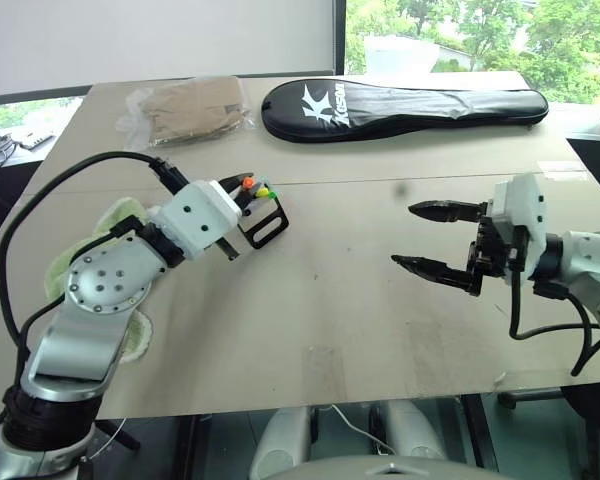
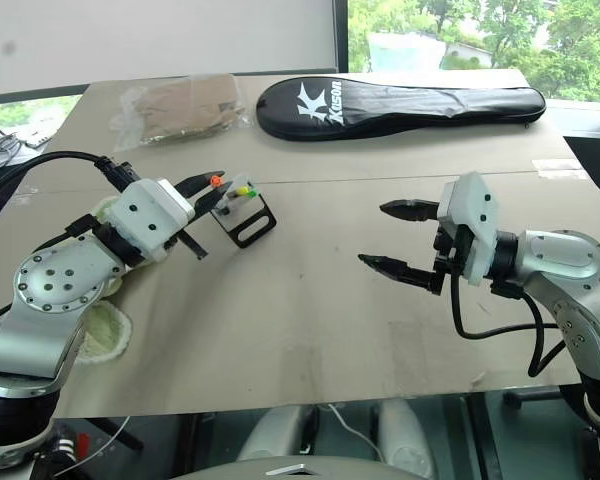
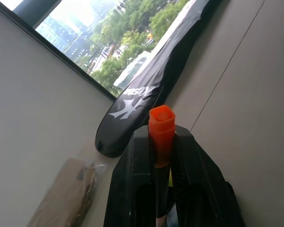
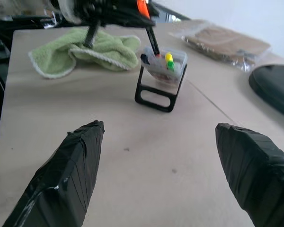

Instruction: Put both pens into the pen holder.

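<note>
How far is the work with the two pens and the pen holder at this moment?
Done: the yellow-capped pen already stands in the pen holder. In hand: the left claw is shut on the orange-capped pen, with the pen's lower end at the holder's opening; I cannot tell whether it is inside yet. Left: let that pen go into the holder. The right claw is open and holds nothing, apart from the holder.
</note>
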{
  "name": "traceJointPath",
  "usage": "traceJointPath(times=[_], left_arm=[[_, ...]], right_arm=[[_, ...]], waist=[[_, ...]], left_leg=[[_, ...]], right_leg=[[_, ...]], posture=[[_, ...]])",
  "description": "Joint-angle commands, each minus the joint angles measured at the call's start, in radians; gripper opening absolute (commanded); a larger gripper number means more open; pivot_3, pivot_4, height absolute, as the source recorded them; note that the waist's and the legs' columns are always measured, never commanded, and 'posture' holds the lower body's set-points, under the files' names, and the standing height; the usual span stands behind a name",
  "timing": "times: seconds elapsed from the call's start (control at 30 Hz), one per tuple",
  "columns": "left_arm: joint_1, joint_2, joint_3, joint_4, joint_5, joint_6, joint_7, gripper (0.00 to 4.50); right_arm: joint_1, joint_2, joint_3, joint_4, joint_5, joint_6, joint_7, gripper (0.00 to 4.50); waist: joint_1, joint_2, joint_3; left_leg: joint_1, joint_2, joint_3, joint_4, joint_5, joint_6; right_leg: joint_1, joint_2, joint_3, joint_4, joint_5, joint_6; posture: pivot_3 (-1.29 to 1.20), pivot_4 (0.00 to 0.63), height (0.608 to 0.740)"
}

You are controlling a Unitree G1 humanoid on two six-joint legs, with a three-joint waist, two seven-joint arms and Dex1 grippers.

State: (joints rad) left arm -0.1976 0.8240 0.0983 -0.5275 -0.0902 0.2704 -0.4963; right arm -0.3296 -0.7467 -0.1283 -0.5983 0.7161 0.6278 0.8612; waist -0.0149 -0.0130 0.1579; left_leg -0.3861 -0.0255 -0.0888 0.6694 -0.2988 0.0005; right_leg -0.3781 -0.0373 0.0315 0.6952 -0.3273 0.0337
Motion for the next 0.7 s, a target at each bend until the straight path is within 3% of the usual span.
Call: traceJointPath(times=[0.03,0.2,0.23,0.3,0.33,0.43,0.6,0.7], left_arm=[[-0.025,-0.010,0.019,0.015,0.041,-0.006,0.013,0.00],[-0.031,-0.054,0.040,0.018,0.010,0.002,0.000,0.00],[-0.027,-0.062,0.047,0.012,0.005,0.003,-0.002,0.96],[-0.020,-0.079,0.060,0.000,-0.008,-0.011,-0.005,1.58],[-0.017,-0.087,0.066,-0.009,-0.025,-0.019,-0.014,2.20],[-0.014,-0.116,0.094,-0.052,-0.154,0.004,-0.069,3.45],[0.056,-0.123,0.146,-0.175,-0.559,0.219,-0.175,3.45],[0.197,-0.079,0.138,-0.201,-0.573,0.281,-0.209,3.45]], right_arm=[[-0.014,0.022,-0.035,-0.044,0.041,-0.025,-0.028,4.00],[-0.008,0.039,-0.034,-0.051,0.059,-0.021,-0.061,4.00],[-0.004,0.043,-0.036,-0.055,0.064,-0.022,-0.069,4.04],[0.002,0.048,-0.037,-0.059,0.072,-0.021,-0.080,4.04],[0.006,0.049,-0.039,-0.061,0.078,-0.018,-0.085,4.04],[0.026,0.043,-0.034,-0.064,0.080,-0.013,-0.094,4.04],[0.108,0.014,0.001,-0.022,-0.012,-0.026,-0.101,4.04],[0.209,-0.009,0.015,0.019,-0.107,-0.074,-0.089,4.04]], waist=[[0.000,0.000,0.000],[0.000,0.000,0.000],[0.000,0.000,0.000],[0.000,0.000,0.000],[0.000,0.000,0.000],[0.000,0.000,0.000],[0.000,0.000,0.000],[-0.002,0.000,0.000]], left_leg=[[0.000,0.000,0.000,0.000,0.000,0.000],[0.000,0.000,0.000,0.000,0.000,0.000],[0.000,0.000,0.000,0.000,0.000,0.000],[0.000,0.000,0.000,0.000,0.000,0.000],[0.000,0.000,-0.001,0.000,0.000,0.000],[-0.001,0.000,-0.001,0.001,0.000,0.000],[-0.001,0.000,0.000,0.001,0.000,0.000],[0.001,0.000,0.000,0.000,0.000,0.000]], right_leg=[[0.000,0.000,0.000,0.000,0.000,0.000],[0.000,0.000,0.000,0.000,0.000,0.000],[0.000,0.000,0.000,0.000,0.000,0.000],[0.000,0.000,-0.001,0.000,0.000,0.000],[0.000,0.000,-0.001,0.000,0.000,0.000],[0.000,-0.001,-0.001,0.000,0.000,0.000],[0.000,-0.001,-0.001,0.000,0.000,0.000],[0.001,-0.001,0.000,0.000,0.000,0.000]], posture=[[0.00,0.150,0.740],[0.00,0.150,0.740],[0.00,0.150,0.740],[0.00,0.150,0.740],[0.00,0.150,0.740],[0.00,0.150,0.740],[0.00,0.150,0.740],[0.00,0.150,0.740]])
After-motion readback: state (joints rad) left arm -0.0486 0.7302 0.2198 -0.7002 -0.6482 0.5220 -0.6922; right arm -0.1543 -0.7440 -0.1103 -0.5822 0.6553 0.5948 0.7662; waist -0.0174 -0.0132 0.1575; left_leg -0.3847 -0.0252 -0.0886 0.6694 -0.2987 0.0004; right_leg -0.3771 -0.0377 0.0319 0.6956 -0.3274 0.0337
